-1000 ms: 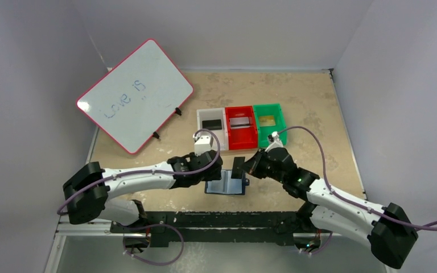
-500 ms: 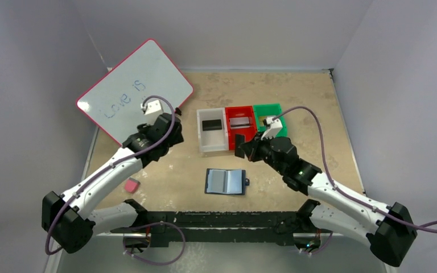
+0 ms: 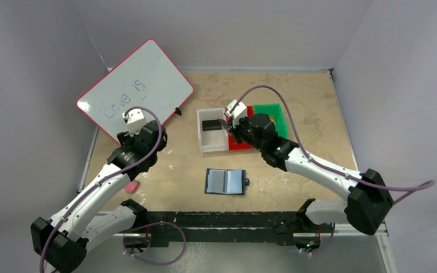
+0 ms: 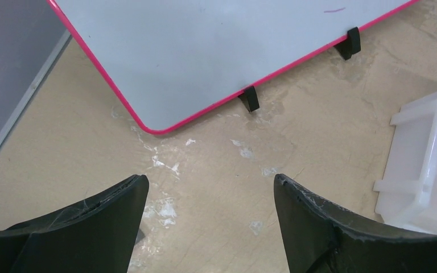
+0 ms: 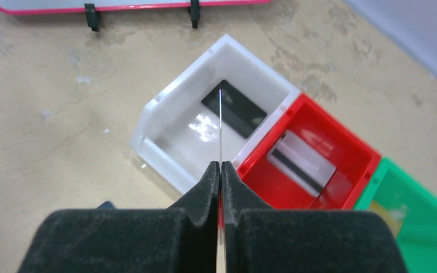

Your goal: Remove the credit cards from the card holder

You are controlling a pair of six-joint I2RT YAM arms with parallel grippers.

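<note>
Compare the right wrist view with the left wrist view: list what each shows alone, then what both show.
Right wrist only: the right gripper shut on a thin card seen edge-on, a black card in the white bin, the red bin with a silver card, and the green bin.

Left wrist only: the left gripper, open and empty.

Both: the whiteboard, the white bin and the table.

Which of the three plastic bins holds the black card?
The white bin, the left one of the row. A black card lies flat on its floor. The red bin beside it holds a silver-grey card.
</note>
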